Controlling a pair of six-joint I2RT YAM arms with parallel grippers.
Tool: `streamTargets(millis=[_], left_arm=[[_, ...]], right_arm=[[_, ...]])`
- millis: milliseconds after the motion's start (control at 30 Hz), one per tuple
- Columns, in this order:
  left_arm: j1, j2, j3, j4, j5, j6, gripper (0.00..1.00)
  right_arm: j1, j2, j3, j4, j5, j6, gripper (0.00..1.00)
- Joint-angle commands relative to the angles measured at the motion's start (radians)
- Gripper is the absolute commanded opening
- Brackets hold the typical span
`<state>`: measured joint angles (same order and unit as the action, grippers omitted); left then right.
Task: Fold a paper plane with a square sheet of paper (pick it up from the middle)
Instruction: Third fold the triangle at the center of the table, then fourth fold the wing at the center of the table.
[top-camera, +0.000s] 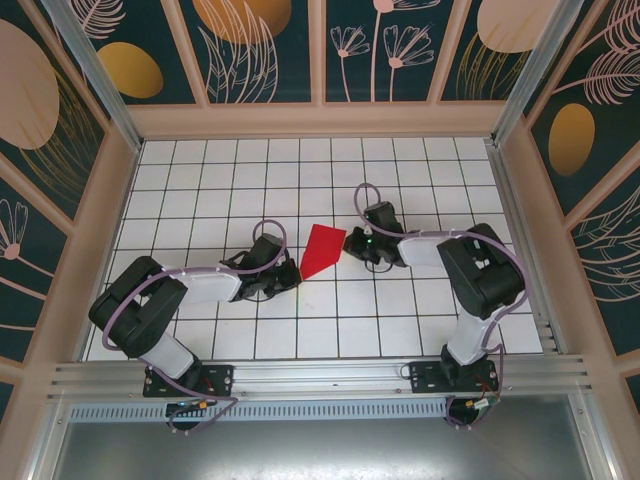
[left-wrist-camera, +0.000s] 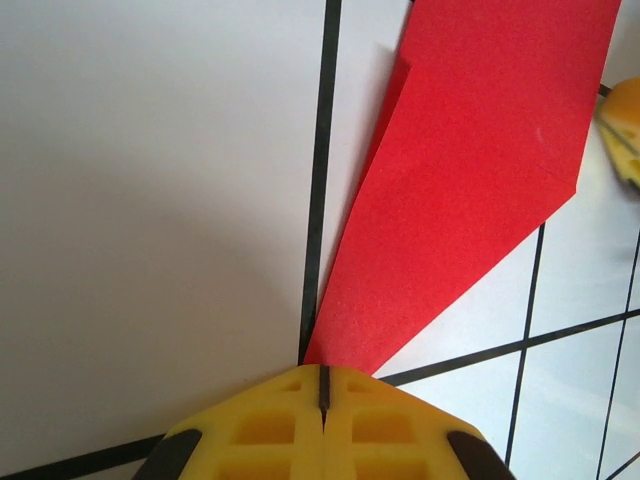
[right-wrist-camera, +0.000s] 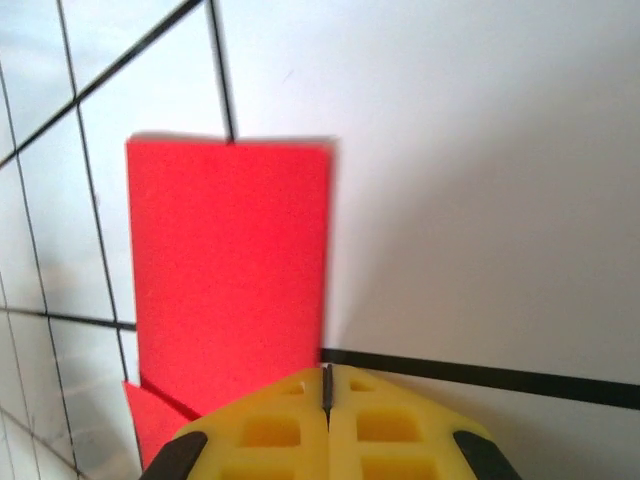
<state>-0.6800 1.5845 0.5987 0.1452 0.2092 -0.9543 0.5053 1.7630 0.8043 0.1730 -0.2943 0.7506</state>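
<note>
Folding looks well along to me — the paper plane (top-camera: 320, 252), matte red and tapering to a point, lies flat on the white tiled table (top-camera: 420, 180). My left gripper (left-wrist-camera: 323, 380) sits clenched at its tip, the right gripper (right-wrist-camera: 326, 380) clenched at the blunt end — next, I judge, a sharp lengthwise crease

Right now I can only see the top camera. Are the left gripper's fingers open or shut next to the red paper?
Observer: Shut. On the left wrist camera the left gripper has its yellow fingers together, right at the red paper's pointed tip.
Operator: And the other one?
Observer: Shut too. The right gripper has its fingers together over the paper's near edge.
Operator: Is the paper just one layer?
Observer: No. The left wrist camera shows a folded layer's edge along one side.
</note>
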Motion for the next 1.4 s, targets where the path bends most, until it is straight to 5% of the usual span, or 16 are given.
streamTargets(millis=[0,233,433,800,1367], left_arm=[[-0.004,-0.011,0.011,-0.136,0.032,0.023,0.00],[-0.003,-0.084,0.136,-0.074,0.022,0.055,0.22],[-0.004,-0.032,0.188,-0.060,-0.068,0.076,0.26],[-0.003,0.119,0.264,-0.059,-0.097,0.097,0.17],[-0.004,0.123,0.256,-0.074,-0.129,0.092,0.14]], right_arm=[[-0.002,-0.108,-0.013,-0.057,0.046,-0.034,0.03],[-0.014,-0.219,-0.074,-0.022,-0.037,0.050,0.32],[-0.017,-0.211,-0.125,0.084,-0.166,0.141,0.47],[0.009,-0.107,-0.117,0.128,-0.217,0.221,0.48],[0.036,0.001,-0.043,0.128,-0.243,0.224,0.41]])
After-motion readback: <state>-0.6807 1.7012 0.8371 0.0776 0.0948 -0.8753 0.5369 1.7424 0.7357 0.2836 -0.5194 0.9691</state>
